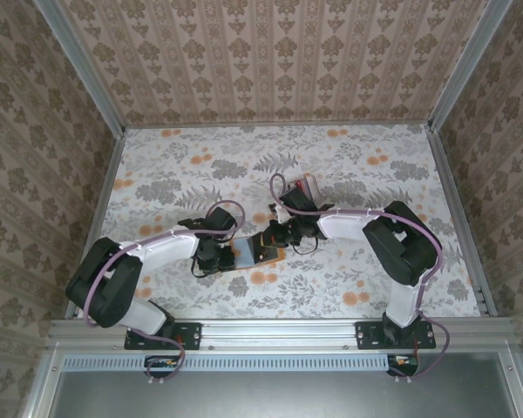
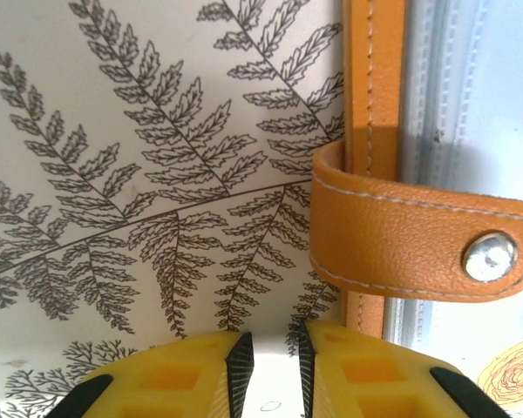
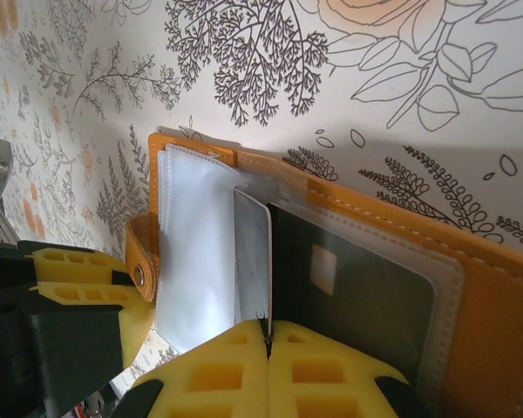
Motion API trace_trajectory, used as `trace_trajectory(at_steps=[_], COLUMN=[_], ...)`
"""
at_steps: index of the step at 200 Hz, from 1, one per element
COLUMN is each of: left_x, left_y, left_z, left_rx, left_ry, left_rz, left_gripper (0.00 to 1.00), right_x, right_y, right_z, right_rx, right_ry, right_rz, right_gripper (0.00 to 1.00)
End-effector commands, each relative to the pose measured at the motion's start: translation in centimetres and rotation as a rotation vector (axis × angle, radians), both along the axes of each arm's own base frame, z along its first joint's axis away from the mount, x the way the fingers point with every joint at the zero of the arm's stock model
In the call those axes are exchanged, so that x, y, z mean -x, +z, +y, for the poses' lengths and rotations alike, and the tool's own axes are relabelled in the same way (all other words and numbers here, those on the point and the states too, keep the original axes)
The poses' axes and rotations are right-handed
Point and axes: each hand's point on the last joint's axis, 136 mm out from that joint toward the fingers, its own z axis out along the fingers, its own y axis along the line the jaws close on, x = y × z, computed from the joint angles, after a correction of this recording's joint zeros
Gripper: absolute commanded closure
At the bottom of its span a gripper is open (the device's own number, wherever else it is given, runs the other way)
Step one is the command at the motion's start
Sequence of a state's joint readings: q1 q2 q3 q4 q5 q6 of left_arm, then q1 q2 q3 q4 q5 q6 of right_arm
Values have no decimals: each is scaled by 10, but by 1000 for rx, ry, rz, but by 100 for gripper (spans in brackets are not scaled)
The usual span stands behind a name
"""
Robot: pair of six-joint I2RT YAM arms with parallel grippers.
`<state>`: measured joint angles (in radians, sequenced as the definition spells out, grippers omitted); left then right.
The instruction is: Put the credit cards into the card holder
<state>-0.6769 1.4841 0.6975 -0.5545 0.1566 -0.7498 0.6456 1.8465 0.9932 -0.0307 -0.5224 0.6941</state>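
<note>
Lying open, the card holder point(image 1: 253, 255) runs left-right, strap leftward.

The card holder point(image 3: 497, 287) lies open on the table point(image 1: 375, 165), between the left gripper point(image 2: 275, 348) and the right gripper point(image 3: 266, 326). One card point(image 3: 253, 261) stands in it. More cards point(image 1: 308, 184) lie behind it.

1. From above, the card holder point(image 1: 263, 254) is partly covered by the right gripper point(image 1: 270, 246) (detail too small).
2. The card point(image 3: 253, 261) has its lower edge hidden between that gripper's fingers point(image 3: 218, 374).
3. The left wrist view crops the card holder at top and right.
</note>
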Motion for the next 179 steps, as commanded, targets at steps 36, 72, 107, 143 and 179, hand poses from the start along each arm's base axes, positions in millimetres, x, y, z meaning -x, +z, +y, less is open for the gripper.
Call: trace_trajectory(at_steps=[36,72,107,143,179], left_x=[-4,-6,-7,-7,-10], left_y=[-40,-40,-41,-44,-45], left_z=[-42,-45,-48,-46,-51], left_rx=[132,138,137,122,127], left_ry=[-51,-56,-66,-69,-79], left_rz=[-25,-23,-21,-17,-13], left_gripper=[78,79,79,80,81], right_x=[0,5,2,-2,1], right_y=[-19,-14,-23,-30,-32], right_z=[-18,-22,-16,-13,-9], right_rx=[85,92,72,64,71], right_ry=[-106,-124,-131,-141,-123], right_rz=[-3,-27,-21,-15,-9], right_gripper=[100,100,100,100,100])
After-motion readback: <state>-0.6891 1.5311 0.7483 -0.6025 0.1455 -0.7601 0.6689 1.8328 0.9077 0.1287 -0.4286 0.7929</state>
